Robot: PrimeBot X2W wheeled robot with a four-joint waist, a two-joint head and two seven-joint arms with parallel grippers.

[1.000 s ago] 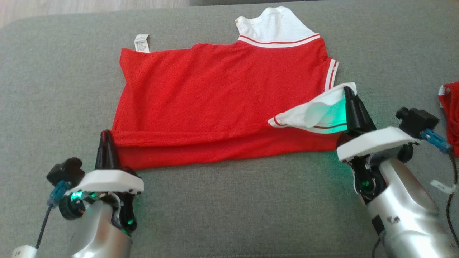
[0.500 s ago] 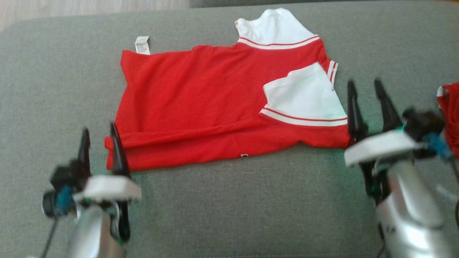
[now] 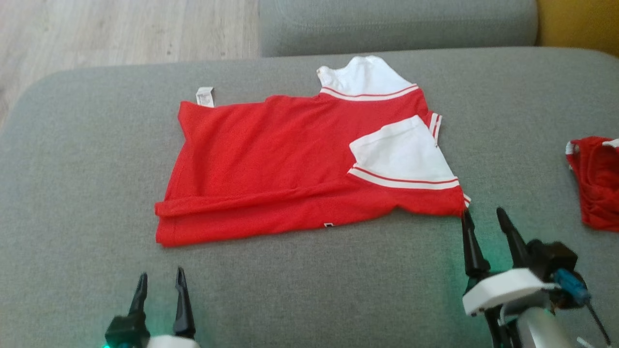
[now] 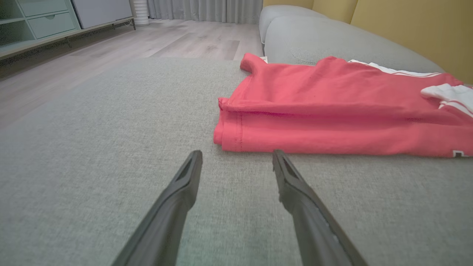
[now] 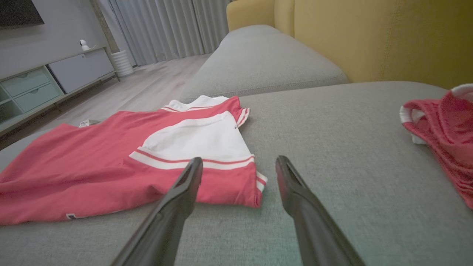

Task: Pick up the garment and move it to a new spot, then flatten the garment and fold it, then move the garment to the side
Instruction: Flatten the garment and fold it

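Note:
The garment [image 3: 271,159] is a red shirt with white sleeves and striped trim. It lies flat on the grey sofa cushion [image 3: 309,290], its near edge folded over and one white sleeve [image 3: 404,154] turned onto the red body. My left gripper [image 3: 159,280] stands open at the lower left, short of the shirt's near left corner [image 4: 221,136]. My right gripper [image 3: 483,215] is open too, just off the shirt's near right corner [image 5: 255,192]. Neither holds anything.
A second red garment [image 3: 597,181] lies bunched at the cushion's right edge. A grey back cushion [image 3: 396,24] stands behind, with a yellow backrest [image 5: 369,37] at the right. Wooden floor [image 3: 121,29] lies beyond the cushion's far left.
Both grippers opened and let go of the shirt, then drew back toward me. The white sleeve dropped flat onto the red body. The head camera tilted, shifting the whole picture down.

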